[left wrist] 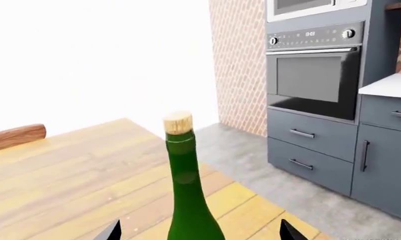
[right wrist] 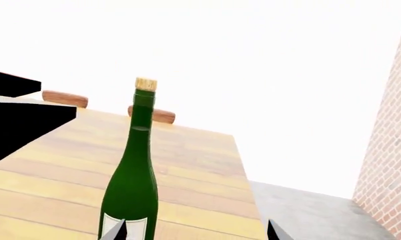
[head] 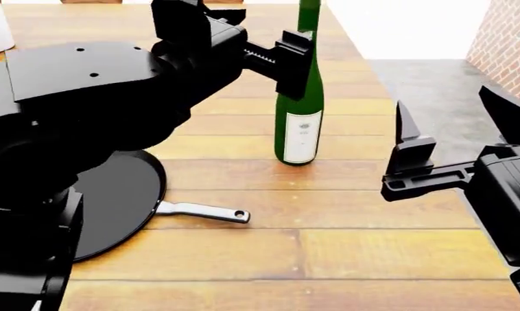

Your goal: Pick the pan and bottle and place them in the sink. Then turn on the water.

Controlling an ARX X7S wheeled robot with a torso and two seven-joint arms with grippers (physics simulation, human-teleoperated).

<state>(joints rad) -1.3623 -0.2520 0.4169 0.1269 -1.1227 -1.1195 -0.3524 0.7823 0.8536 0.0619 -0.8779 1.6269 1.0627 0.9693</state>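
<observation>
The bottle [head: 300,123] is stood upright on the worktop [head: 347,214], the pan [head: 113,201] beside it. Both the left tool [head: 295,65] and right tool [head: 454,146] are held spread apart, empty.

No legible text on bottle [head: 300,123] label

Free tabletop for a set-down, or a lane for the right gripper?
Bare planks between the bottle and the right gripper, and in front of the pan handle toward the near edge. Crowded: left gripper at the bottle, arm over the pan.
</observation>
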